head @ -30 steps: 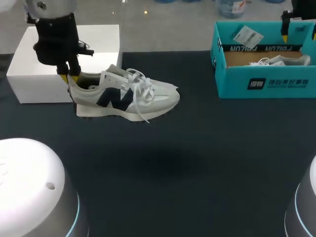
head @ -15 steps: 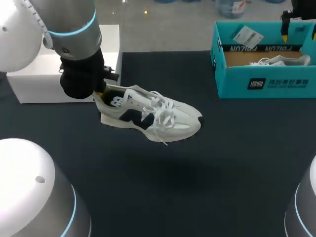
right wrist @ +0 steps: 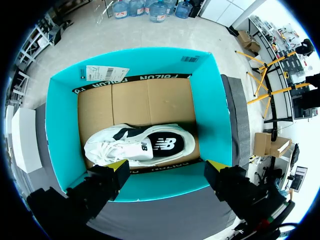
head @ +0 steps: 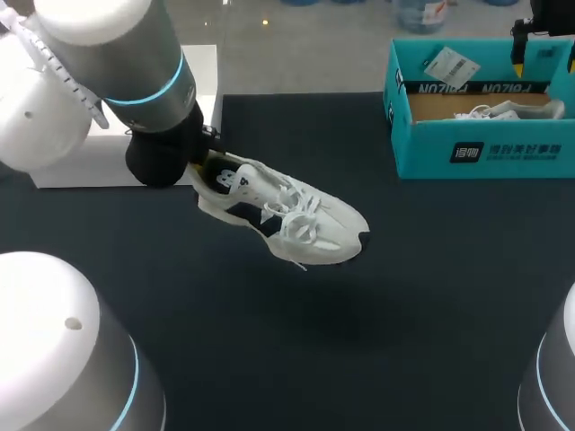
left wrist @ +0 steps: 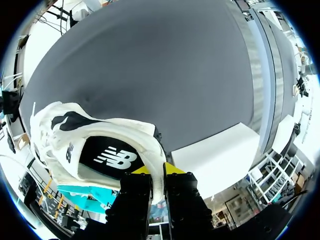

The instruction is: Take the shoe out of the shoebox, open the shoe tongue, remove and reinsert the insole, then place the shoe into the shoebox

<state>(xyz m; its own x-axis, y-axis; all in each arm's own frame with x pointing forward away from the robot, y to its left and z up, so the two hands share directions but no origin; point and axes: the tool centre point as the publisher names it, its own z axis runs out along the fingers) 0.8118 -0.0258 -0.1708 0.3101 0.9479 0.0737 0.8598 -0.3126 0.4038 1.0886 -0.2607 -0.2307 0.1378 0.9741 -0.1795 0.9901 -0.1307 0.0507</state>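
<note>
A white sneaker [head: 283,214] with a dark logo hangs tilted over the dark table, toe low and pointing right. My left gripper [head: 203,171] is shut on its heel collar; in the left wrist view the collar sits pinched between the yellow tips of the left gripper [left wrist: 157,170], and the sneaker [left wrist: 100,145] stretches away ahead of them. The teal shoebox [head: 476,148] stands at the back right, with a second white sneaker [right wrist: 140,145] lying inside it. My right gripper [right wrist: 166,167] hovers open above the near wall of the shoebox [right wrist: 60,125], holding nothing.
A white block [head: 81,153] stands at the back left, partly hidden behind my left arm. A paper tag [head: 449,63] rests on the shoebox's far wall. The arms' rounded bases [head: 54,341] fill the front corners.
My left arm has lifted the sneaker off the table by its heel and carried it right and nearer, with the toe tipping down. The right arm has not moved.
</note>
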